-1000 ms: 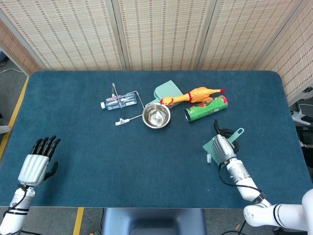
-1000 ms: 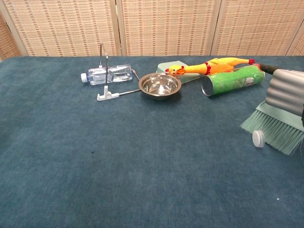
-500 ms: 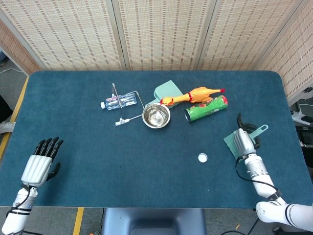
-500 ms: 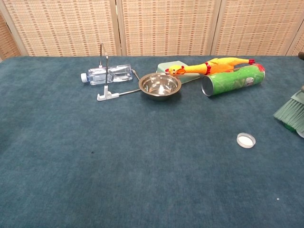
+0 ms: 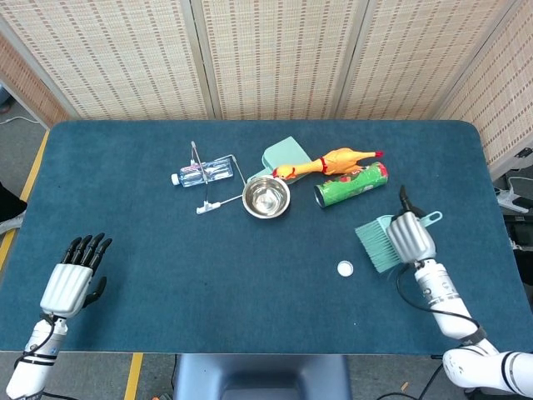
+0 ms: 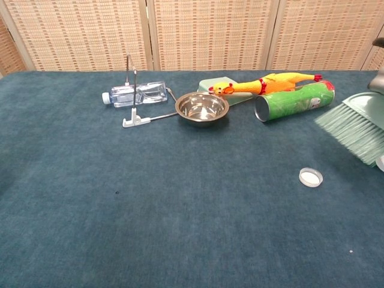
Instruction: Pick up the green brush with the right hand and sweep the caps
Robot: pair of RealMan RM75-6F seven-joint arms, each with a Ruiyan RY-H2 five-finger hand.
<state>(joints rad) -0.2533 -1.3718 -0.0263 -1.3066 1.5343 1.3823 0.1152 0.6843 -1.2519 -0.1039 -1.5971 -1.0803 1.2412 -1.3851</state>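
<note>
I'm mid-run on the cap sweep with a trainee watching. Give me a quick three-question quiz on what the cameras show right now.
1. True or false: the green brush is held by the right hand.
2. Multiple choice: the white cap lies (A) inside the steel bowl, (B) on the bare table beside the brush bristles, robot's left of them, (C) on top of the green can.
3. Fill in: the left hand holds ____.

Key: 1 true. 2 B; in the chest view the cap lies apart from the bristles. 3 nothing; its fingers are apart, at the near left table edge.
</note>
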